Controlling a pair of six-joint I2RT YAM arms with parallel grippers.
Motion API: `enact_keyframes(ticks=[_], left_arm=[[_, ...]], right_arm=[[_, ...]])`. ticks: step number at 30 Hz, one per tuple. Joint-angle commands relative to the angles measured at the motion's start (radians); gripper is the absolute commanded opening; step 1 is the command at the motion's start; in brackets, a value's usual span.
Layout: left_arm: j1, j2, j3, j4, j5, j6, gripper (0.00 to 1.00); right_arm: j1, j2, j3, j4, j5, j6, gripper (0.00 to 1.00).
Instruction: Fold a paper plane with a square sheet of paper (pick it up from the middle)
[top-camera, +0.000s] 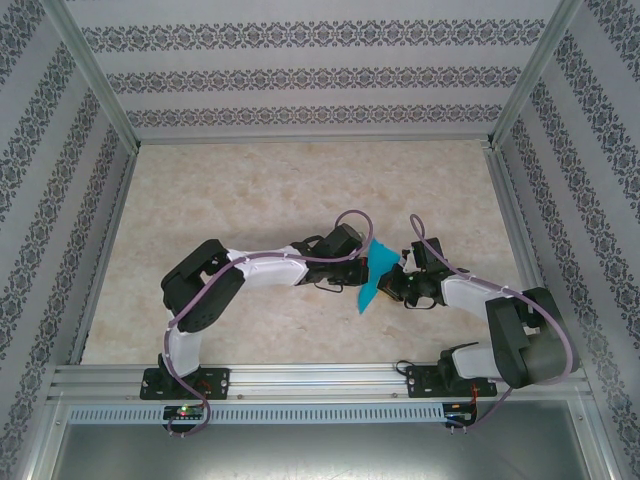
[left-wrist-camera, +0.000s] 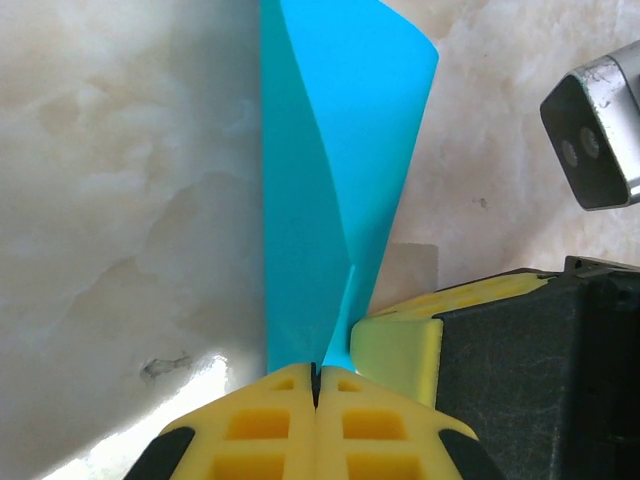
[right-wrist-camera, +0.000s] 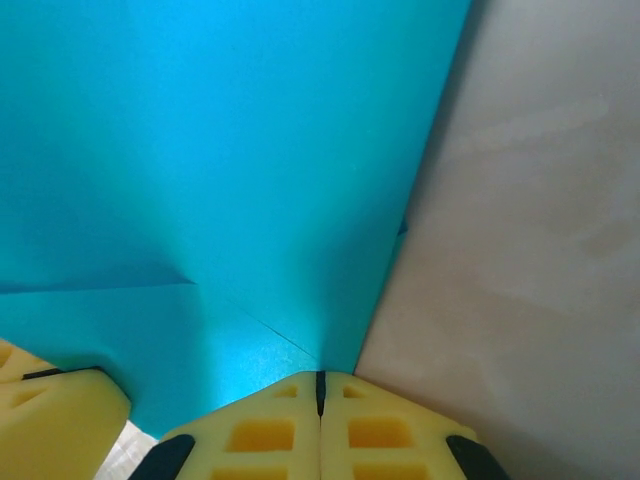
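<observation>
The square sheet of paper is folded into a long, pointed turquoise-blue shape with creases, the paper plane (top-camera: 371, 287). It hangs above the table between both grippers. My left gripper (top-camera: 361, 266) is shut on its narrow end (left-wrist-camera: 317, 385), and the paper (left-wrist-camera: 330, 180) fans out away from the fingertips. My right gripper (top-camera: 392, 284) is shut on an edge of the same paper (right-wrist-camera: 320, 388), whose broad face (right-wrist-camera: 230, 170) shows a crease. The two grippers almost touch: a right finger (left-wrist-camera: 396, 346) stands beside the left jaws, and a left finger (right-wrist-camera: 55, 415) shows at the right wrist view's lower left.
A pale marbled tabletop (top-camera: 260, 190) lies under the paper, with patterned walls (top-camera: 300, 75) on three sides. An aluminium rail (top-camera: 320, 378) runs along the near edge by the arm bases. The right wrist's camera housing (left-wrist-camera: 598, 130) sits close to the left gripper.
</observation>
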Motion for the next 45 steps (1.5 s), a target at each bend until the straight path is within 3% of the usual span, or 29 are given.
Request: enact_keyframes(ticks=[1,33,45], left_arm=[[-0.003,0.032,0.041,0.027,0.028,-0.021,0.0],[-0.018,0.146,0.095,0.054,0.086,-0.032,0.0],[-0.014,0.155,0.08,0.036,0.068,-0.003,0.0]], right_arm=[[-0.008,0.02,0.005,-0.005,0.006,-0.017,0.05],[-0.008,-0.015,-0.067,0.158,-0.049,0.039,0.03],[-0.026,-0.094,-0.051,0.067,-0.031,0.009,0.03]])
